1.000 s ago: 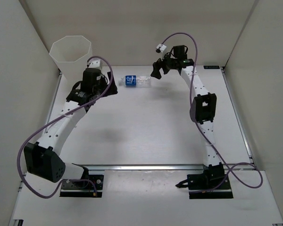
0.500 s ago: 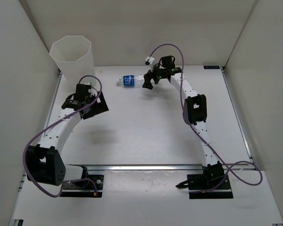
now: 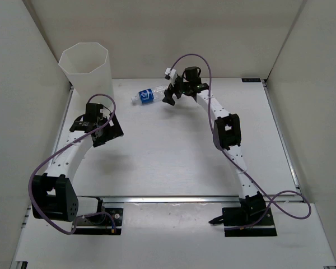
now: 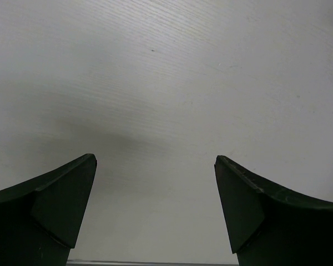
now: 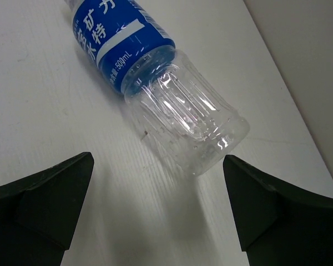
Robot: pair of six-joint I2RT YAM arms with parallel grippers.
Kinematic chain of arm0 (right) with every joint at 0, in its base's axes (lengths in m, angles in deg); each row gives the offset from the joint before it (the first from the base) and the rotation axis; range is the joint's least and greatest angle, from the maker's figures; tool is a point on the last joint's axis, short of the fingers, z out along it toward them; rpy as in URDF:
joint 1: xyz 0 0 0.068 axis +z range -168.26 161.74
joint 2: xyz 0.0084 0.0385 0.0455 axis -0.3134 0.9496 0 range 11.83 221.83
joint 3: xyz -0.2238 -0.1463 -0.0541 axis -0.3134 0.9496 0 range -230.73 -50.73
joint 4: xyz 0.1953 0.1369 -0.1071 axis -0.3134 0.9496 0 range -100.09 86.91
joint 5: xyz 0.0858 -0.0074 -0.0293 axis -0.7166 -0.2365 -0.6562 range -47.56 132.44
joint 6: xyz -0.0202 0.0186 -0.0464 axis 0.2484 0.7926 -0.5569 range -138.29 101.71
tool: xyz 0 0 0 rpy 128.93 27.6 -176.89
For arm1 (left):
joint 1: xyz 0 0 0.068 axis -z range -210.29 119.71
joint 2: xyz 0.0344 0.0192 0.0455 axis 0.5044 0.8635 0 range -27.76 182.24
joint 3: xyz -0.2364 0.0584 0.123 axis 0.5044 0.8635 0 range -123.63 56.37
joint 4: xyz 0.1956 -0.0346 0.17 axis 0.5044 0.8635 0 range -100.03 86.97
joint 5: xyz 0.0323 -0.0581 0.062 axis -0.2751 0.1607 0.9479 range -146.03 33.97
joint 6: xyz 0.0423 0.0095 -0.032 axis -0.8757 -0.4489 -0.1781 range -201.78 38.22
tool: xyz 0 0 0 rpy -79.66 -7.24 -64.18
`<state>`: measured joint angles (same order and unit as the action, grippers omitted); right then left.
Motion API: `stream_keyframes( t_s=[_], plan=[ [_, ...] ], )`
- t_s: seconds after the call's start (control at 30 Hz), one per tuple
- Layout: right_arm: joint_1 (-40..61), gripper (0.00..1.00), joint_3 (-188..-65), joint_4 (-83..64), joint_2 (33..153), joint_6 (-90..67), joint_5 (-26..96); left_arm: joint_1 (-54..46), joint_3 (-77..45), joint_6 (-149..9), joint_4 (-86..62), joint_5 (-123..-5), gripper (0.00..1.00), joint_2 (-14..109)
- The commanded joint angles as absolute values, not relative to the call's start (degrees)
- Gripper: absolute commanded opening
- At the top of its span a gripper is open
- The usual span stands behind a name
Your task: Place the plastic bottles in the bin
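One plastic bottle, clear with a blue label, lies on its side at the back of the table, right of the bin. The bin is tall, translucent white and faceted, and stands in the back left corner. My right gripper is open, just right of the bottle's base. In the right wrist view the bottle lies just beyond the open gripper, its base toward the jaws, not between them. My left gripper is open and empty over bare table, in front of the bin. No other bottles show.
White walls close in the table on the left, back and right. The bin stands against the left wall. Purple cables loop from both arms.
My right gripper has moved left along the back, and the bottle has slid left and turned before it. My left arm has drawn back from the bin toward the near left.
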<state>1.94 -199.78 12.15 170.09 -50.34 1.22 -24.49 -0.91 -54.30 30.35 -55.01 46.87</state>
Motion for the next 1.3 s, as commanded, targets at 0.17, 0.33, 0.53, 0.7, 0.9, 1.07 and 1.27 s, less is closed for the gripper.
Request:
stream_keyframes(
  t_s=[0.17, 0.33, 0.53, 0.7, 0.9, 1.07, 1.27],
  plan=[
    [7.84, 0.99, -200.49, -2.36, 172.32, -51.94, -2.3, -26.08, 0.56, -54.01, 29.35, -55.41, 0.99, 43.87],
    [9.51, 0.99, -201.02, 5.97, 170.83, -50.11, -3.43, -27.22, 0.47, -54.28, 29.96, -54.27, 0.99, 43.17],
    [9.68, 0.89, -198.13, 21.25, 163.11, -50.17, -15.81, -26.96, -0.06, -47.0, 23.13, -47.94, 0.98, 42.99],
    [9.33, 0.86, -192.6, 22.7, 154.15, -47.41, -17.16, -25.99, -0.95, -38.02, 15.14, -47.66, 0.99, 48.61],
    [6.44, 0.86, -179.33, 27.87, 138.95, -46.7, -17.86, -23.53, -1.79, -53.65, -10.89, -63.12, 0.99, 56.15],
    [2.49, 0.81, -168.26, 35.78, 129.89, -46.42, -19.19, -16.77, -18.66, -70.87, 0.23, -64.04, 0.99, 73.81],
    [2.48, 0.82, -147.19, 30.54, 113.81, -46.07, -5.73, -11.84, -35.2, -68.89, 12.02, -46.11, 0.99, 89.03]
  ],
)
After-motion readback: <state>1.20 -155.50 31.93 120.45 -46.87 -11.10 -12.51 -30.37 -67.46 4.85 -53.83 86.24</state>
